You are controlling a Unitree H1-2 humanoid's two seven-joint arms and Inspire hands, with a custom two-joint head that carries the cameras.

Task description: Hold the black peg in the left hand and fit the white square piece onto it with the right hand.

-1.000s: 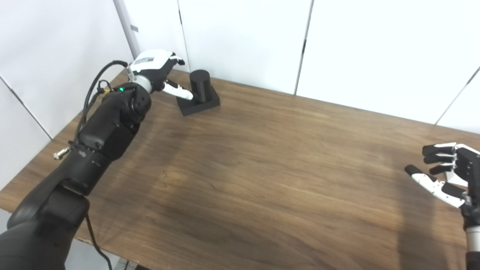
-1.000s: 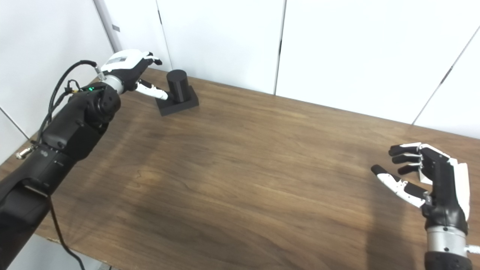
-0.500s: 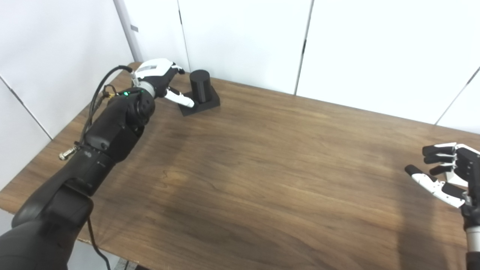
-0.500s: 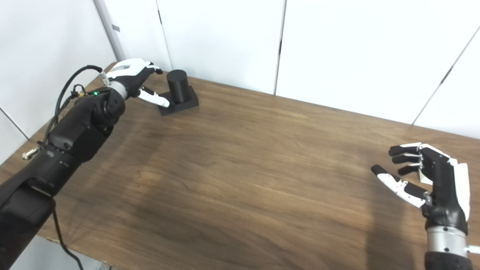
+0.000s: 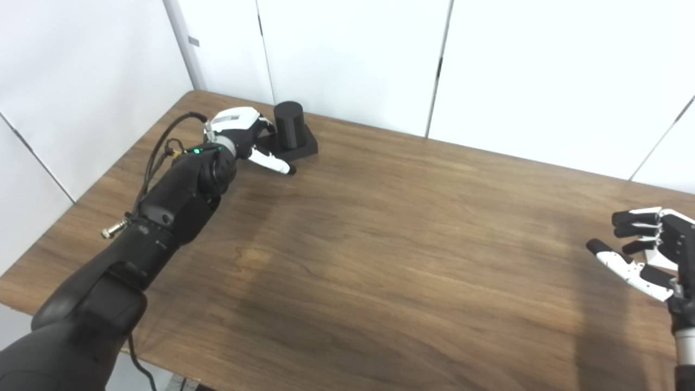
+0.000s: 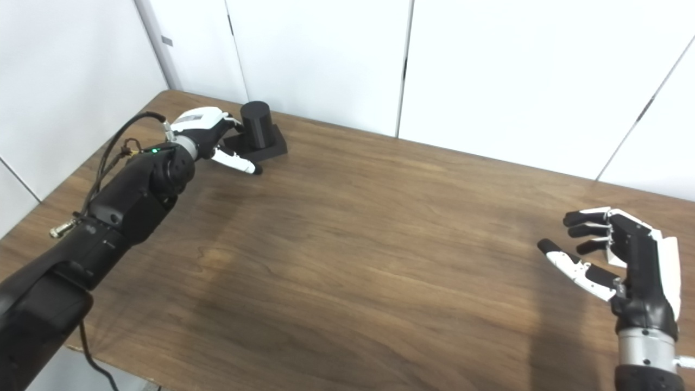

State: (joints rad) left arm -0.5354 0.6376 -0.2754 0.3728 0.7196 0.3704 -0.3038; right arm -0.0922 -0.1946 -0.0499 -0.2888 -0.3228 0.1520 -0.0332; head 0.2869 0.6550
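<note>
At about 4 o'clock, nearest to the cameras, the right hand [image 6: 624,260] is raised above the table [image 6: 380,244]. Its palm faces left, the fingers [image 6: 583,217] are spread and a little curled, the thumb points toward the middle of the table, and it holds nothing.

The middle of the wooden table is bare wood with dark grain.

From 7 o'clock the left arm [image 5: 163,206], black with a cable along it, reaches far toward 11 o'clock. At its end the left hand [image 5: 241,136] is low over the table, just beside the peg [image 5: 288,125] on that piece's left side. Its thumb [image 5: 271,162] points out in front of the base, apart from it. The other fingers are hidden behind the hand, so it is not possible to tell if they touch the peg or how they are set.

The peg, a black cylinder, stands upright on its square black base [image 5: 304,149] at 11 o'clock, near the far edge of the table. Behind it are white wall panels [image 5: 353,54].
</note>
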